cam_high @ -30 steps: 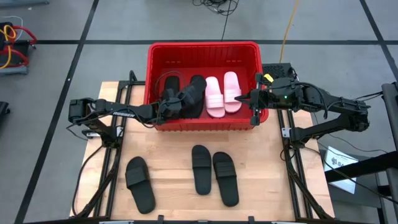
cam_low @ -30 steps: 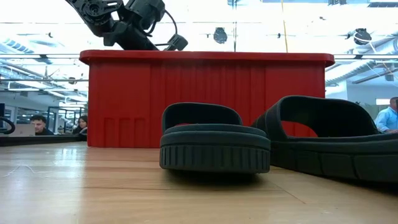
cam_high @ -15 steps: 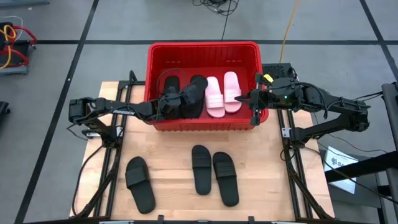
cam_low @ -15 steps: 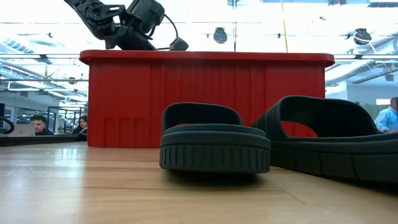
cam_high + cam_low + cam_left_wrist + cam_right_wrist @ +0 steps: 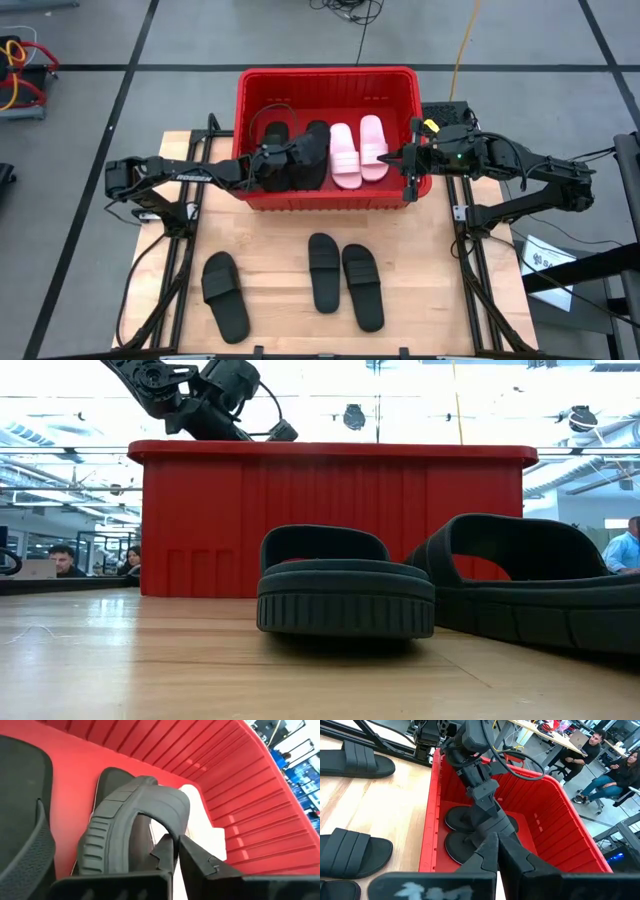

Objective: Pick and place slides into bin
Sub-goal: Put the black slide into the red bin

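Observation:
The red bin [image 5: 325,75] stands at the table's far middle. In it lie two black slides [image 5: 315,150] and two pink slides [image 5: 347,155]. Three more black slides lie on the table in front: one at the left [image 5: 225,295] and a pair [image 5: 323,272] [image 5: 362,285]. My left gripper [image 5: 175,845] reaches into the bin's left half [image 5: 285,160], shut, with the edge of a black slide's strap [image 5: 145,800] between its fingers. My right gripper [image 5: 405,160] hangs shut over the bin's right rim. My left gripper has its shut fingertips [image 5: 167,845] on the edge of the arched strap of the black slide lying on the bin's floor.
The bin's walls [image 5: 330,520] rise high above the table. People sit at desks in the room beyond the table [image 5: 592,750]. Bare wood lies at the table's near left and near right corners [image 5: 440,300].
My left arm has shifted a little toward the table's far edge, still inside the bin. The slides have stayed where they were.

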Robot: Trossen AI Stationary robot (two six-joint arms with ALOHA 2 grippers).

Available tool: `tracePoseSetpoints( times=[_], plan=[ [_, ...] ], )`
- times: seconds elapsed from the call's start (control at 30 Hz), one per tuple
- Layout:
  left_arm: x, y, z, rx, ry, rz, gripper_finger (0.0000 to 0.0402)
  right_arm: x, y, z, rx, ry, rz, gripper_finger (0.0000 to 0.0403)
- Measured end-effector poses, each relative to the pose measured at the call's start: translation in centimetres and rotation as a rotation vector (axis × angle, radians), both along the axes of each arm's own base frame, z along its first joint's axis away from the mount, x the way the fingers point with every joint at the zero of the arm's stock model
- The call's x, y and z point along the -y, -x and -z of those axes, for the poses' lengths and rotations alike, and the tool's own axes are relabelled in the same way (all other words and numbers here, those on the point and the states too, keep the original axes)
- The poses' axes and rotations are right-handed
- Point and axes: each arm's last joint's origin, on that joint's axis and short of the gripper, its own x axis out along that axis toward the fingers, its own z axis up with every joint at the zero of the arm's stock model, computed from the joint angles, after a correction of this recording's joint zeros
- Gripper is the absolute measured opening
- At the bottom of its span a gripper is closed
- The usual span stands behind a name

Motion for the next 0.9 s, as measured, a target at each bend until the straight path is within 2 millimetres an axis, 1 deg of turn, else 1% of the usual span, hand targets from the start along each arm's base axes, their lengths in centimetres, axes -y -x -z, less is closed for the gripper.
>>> tracePoseSetpoints(
  times=[0.2,0.37,0.47,0.57,0.63,0.7,0.77,0.87,0.9],
  plan=[
    [0.1,0.1,0.3,-0.022,0.019,-0.002,0.0070,0.0,0.0,0.0,0.000,0.000,0.000,0.0000],
    [0.0,0.1,0.2,-0.006,0.025,0.011,0.0120,0.0,0.0,0.0,0.000,0.002,0.003,0.0000],
    [0.0,0.0,0.1,-0.011,0.007,0.020,0.0135,0.0,0.0,0.0,0.000,0.002,0.004,0.0000],
    [0.0,0.3,-0.4,-0.029,-0.019,0.033,0.0134,0.0,0.0,0.0,0.000,0.002,0.004,0.0000],
    [0.0,0.3,-0.7,-0.039,-0.031,0.039,0.0126,0.0,0.0,0.0,0.000,0.002,0.004,0.0000],
    [0.0,0.8,-0.9,-0.077,-0.034,0.045,0.0116,0.0,0.0,0.0,0.000,0.002,0.004,0.0000],
    [0.0,0.6,-1.9,-0.081,-0.041,0.050,0.0105,0.0,0.0,0.0,0.000,0.002,0.004,0.0000],
    [0.1,1.0,-2.5,-0.186,-0.017,0.061,0.0091,0.0,0.0,0.0,-0.001,0.004,0.005,0.0000],
    [0.1,0.9,-3.0,-0.203,-0.019,0.070,0.0088,0.1,0.0,0.0,-0.001,0.005,0.005,0.0000]
  ],
)
